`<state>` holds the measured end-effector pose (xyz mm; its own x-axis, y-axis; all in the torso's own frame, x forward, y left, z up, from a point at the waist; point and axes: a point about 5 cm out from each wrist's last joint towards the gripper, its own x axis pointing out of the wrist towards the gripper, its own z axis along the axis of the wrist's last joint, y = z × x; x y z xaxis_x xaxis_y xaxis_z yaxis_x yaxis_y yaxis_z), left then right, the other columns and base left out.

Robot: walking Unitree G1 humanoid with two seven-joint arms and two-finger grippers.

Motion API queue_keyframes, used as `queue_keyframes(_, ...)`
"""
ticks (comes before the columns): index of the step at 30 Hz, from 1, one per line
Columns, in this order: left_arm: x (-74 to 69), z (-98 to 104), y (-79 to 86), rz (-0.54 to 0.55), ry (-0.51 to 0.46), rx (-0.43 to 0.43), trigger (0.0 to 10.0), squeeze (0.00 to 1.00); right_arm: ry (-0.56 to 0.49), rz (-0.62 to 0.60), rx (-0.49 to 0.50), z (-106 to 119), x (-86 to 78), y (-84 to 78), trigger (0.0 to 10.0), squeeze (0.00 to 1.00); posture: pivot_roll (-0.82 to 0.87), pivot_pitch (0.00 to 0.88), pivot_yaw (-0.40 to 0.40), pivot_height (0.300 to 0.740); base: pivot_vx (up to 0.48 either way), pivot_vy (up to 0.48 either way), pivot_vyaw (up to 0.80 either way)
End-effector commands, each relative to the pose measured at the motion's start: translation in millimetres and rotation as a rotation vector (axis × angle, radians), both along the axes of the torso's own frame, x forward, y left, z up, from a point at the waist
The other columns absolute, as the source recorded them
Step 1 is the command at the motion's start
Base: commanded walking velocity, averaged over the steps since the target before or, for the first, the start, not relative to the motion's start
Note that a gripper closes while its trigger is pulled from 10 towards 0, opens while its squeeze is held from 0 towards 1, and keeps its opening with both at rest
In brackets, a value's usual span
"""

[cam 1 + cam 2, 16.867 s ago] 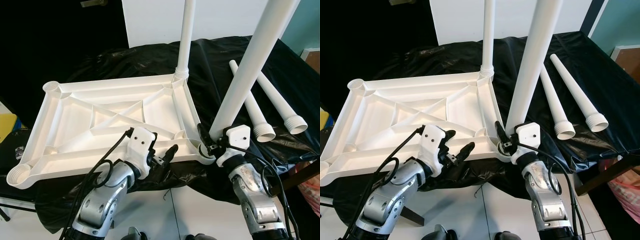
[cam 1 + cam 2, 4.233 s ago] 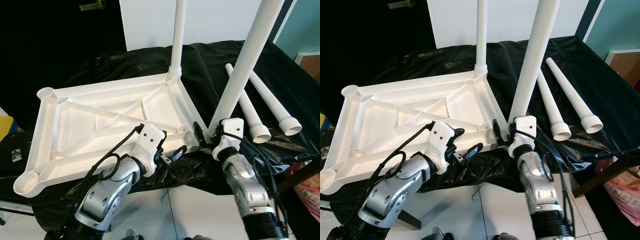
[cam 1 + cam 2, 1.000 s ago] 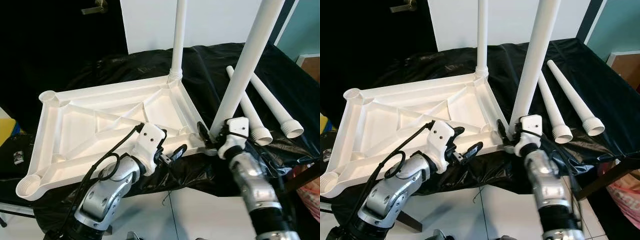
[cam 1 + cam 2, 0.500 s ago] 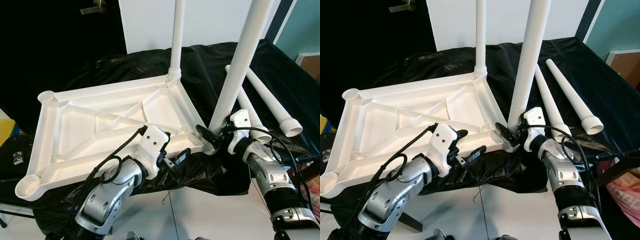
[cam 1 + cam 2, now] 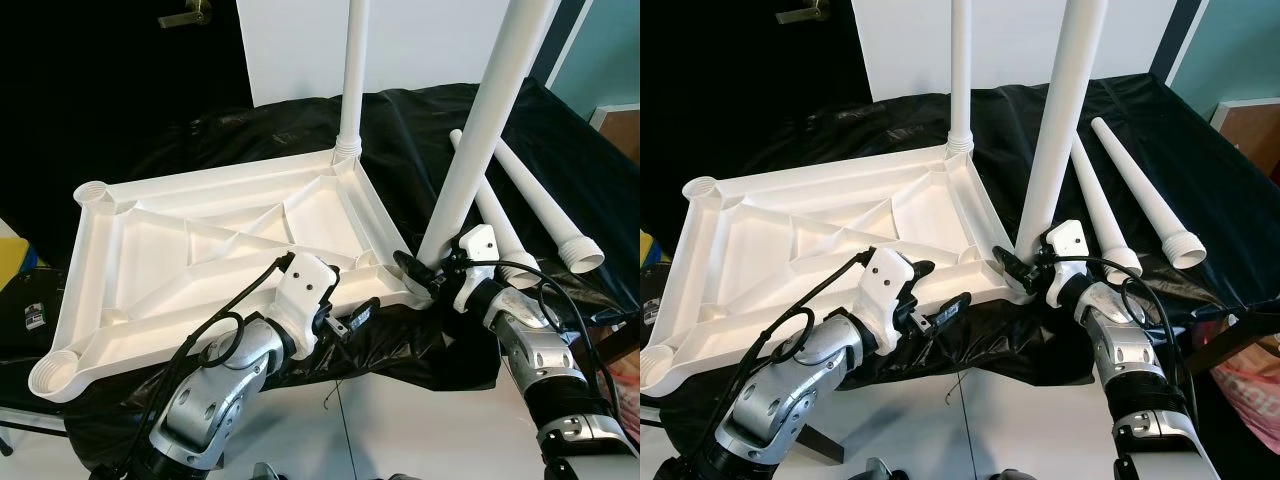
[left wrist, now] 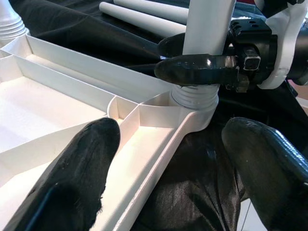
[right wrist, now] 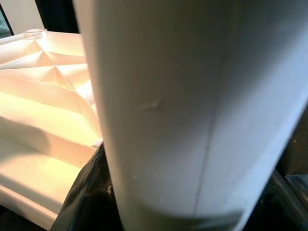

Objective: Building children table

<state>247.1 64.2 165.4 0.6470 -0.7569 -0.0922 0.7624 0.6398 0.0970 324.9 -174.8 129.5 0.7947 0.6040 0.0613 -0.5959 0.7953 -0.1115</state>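
While the left gripper [image 6: 168, 159] straddles the upturned tabletop's [image 5: 200, 230] rim with fingers spread, apparently steadying it, the right gripper [image 5: 425, 275] pinches the leg [image 5: 470, 160] at its corner socket to seat it.

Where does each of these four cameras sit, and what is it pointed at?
Left eye: on the head, looking down at the upturned tabletop; both silver arms show.
Right eye: beside it, same scene; two spare legs lie on the black cloth.
Left wrist: looks along the open left gripper at the corner socket, where the right gripper clasps the near leg.
Right wrist: pressed up close to that leg.
Shared: the leg and the tabletop.
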Motion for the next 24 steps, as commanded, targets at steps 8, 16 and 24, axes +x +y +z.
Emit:
queue_keyframes(8, 0.2, 5, -2.3, 0.0, -0.021, -0.004, 10.0, 0.0, 0.063, -0.18, 0.072, -17, -11.2, 18.9, 10.0, 0.0, 0.05, 0.128, -0.033, 0.74, 0.0, 0.0, 0.0)
queue_keyframes(16, 6.9, 8, 1.2, 0.037, -0.046, -0.008, 10.0, 0.0, 0.104, -0.434, 0.147, -28, -21.6, 35.1, 10.0, 0.0, 0.05, 0.112, -0.031, 0.74, 0.0, 0.0, 0.0)
queue_keyframes(24, 10.7, 7, -1.0, 0.032, -0.047, -0.013, 10.0, 0.0, 0.133, -0.69, 0.224, -27, -21.2, 39.3, 10.0, 0.0, 0.01, 0.089, -0.013, 0.74, 0.0, 0.0, 0.0)
